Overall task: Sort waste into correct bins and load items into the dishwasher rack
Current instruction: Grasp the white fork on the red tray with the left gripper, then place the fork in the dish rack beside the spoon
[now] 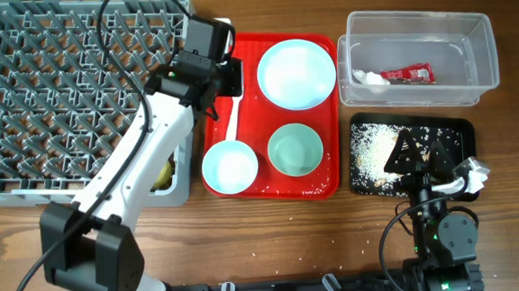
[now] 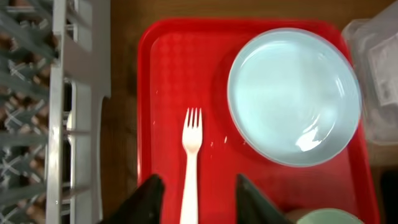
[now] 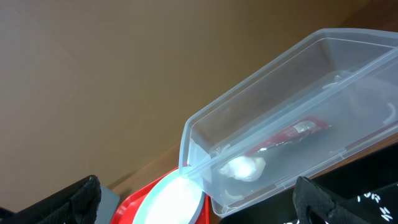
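Overhead, the left end effector (image 1: pixel 226 78) hangs above the left margin of the flat red tray (image 1: pixel 329 182), beside the grey dishwasher rack (image 1: pixel 67 94). Its wrist view shows the jaws spread apart, one finger (image 2: pixel 146 200) on either side of the handle of the white fork (image 2: pixel 191 158). Nothing is grasped. The fork lies flat on the red tray with its tines pointing away from the end effector, just left of the round pale-blue plate (image 2: pixel 294 96). Two pale-blue bowls (image 1: pixel 229 165) (image 1: pixel 295 150) stand on the near half of the same tray.

The right end effector (image 1: pixel 421 154) hovers over the shallow black tray (image 1: pixel 457 132), which holds whitish crumbs (image 1: pixel 370 145). Its jaws are likewise parted and empty. Its wrist camera looks towards the clear plastic tub (image 3: pixel 280 81), inside which lie the red foil wrapper (image 3: pixel 300 130) and the crumpled white scrap (image 3: pixel 244 167), close together. The tub stands on the table (image 1: pixel 275 244) just behind the black tray and to the right of the red tray.
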